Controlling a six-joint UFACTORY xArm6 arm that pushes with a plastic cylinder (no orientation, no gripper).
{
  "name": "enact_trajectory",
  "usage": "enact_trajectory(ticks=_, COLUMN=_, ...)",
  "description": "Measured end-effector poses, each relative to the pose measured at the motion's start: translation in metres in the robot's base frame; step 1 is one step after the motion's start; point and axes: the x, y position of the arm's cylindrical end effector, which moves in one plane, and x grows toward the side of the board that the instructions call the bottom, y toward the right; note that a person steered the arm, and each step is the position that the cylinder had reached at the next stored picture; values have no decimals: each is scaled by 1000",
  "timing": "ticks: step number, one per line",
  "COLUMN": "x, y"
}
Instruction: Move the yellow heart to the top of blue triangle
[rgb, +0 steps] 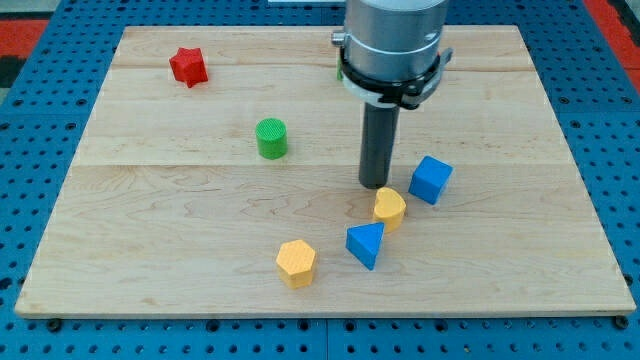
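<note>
The yellow heart (389, 208) lies right of the board's middle, just above and to the right of the blue triangle (366, 243), nearly touching it. My tip (377, 185) stands directly above the heart's upper left edge, touching or almost touching it. The rod rises from there to the arm's grey body at the view's top.
A blue cube (431, 179) sits just right of my tip and the heart. A yellow hexagon (296, 262) lies left of the triangle. A green cylinder (271, 138) and a red star (188, 66) are toward the upper left. The wooden board (150, 230) rests on a blue pegboard.
</note>
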Motion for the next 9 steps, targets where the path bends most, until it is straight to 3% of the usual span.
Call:
enact_trajectory(ticks=1, x=8, y=67)
enact_trajectory(ticks=2, x=39, y=77)
enact_trajectory(ticks=3, x=47, y=59)
enact_trajectory(ticks=5, x=10, y=-11)
enact_trajectory(ticks=7, x=33, y=-3)
enact_trajectory(ticks=8, x=25, y=37)
enact_trajectory(ticks=9, x=63, y=118)
